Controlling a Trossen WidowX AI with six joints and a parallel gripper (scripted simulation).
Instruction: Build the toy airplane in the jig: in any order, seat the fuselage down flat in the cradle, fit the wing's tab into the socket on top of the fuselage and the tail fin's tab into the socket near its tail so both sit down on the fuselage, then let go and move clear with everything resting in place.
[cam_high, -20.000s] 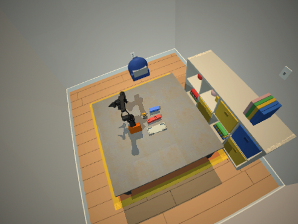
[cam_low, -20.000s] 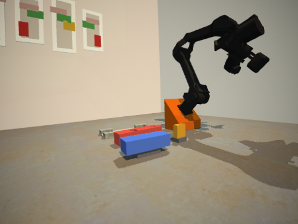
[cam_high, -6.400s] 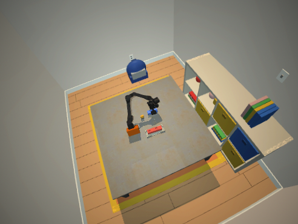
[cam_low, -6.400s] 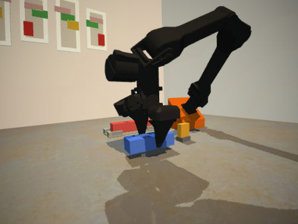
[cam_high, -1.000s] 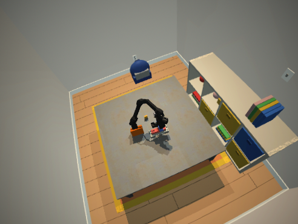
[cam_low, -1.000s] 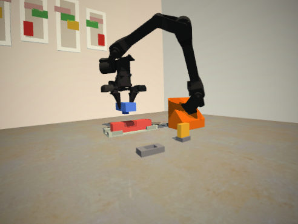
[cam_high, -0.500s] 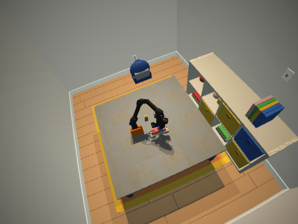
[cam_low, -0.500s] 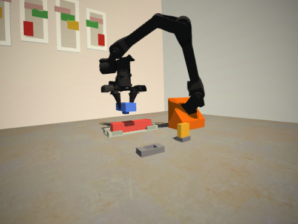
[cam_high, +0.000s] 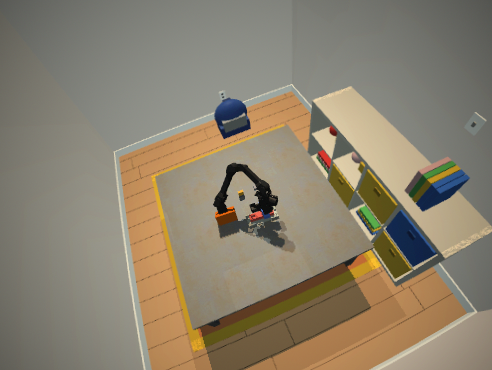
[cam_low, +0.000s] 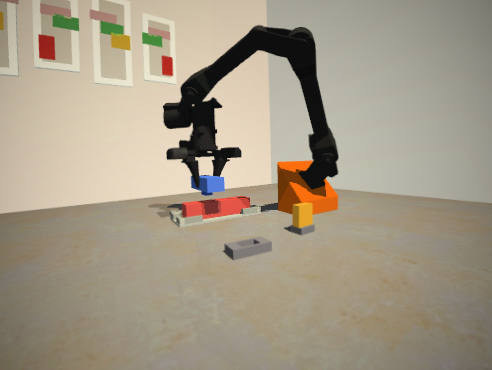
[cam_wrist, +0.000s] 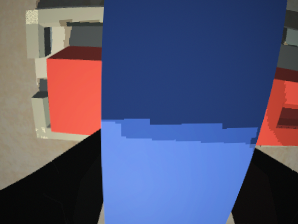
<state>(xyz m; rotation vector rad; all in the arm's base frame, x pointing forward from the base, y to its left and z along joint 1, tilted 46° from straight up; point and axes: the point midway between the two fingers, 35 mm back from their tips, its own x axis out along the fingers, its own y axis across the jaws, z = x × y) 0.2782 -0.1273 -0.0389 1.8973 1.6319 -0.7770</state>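
The red fuselage (cam_low: 234, 206) (cam_wrist: 75, 95) lies in the pale jig cradle (cam_low: 191, 220) (cam_wrist: 31, 42); in the top view it shows small, under the hand. My gripper (cam_low: 206, 176) is shut on the blue wing (cam_low: 212, 184) (cam_wrist: 175, 65) and holds it above the fuselage, with a gap between them. The wing's tab points down. In the wrist view the wing crosses over the fuselage and hides its middle, so the wing socket is hidden there. The yellow tail fin (cam_low: 302, 215) (cam_high: 241, 192) stands upright in a small grey holder (cam_low: 303, 229).
An empty grey holder (cam_low: 241, 251) with a rectangular opening lies in front of the cradle in the exterior view. The orange arm base (cam_low: 287, 192) (cam_high: 226, 217) stands to the right of the cradle there, behind the tail fin. A shelf (cam_high: 385, 145) stands beyond the table.
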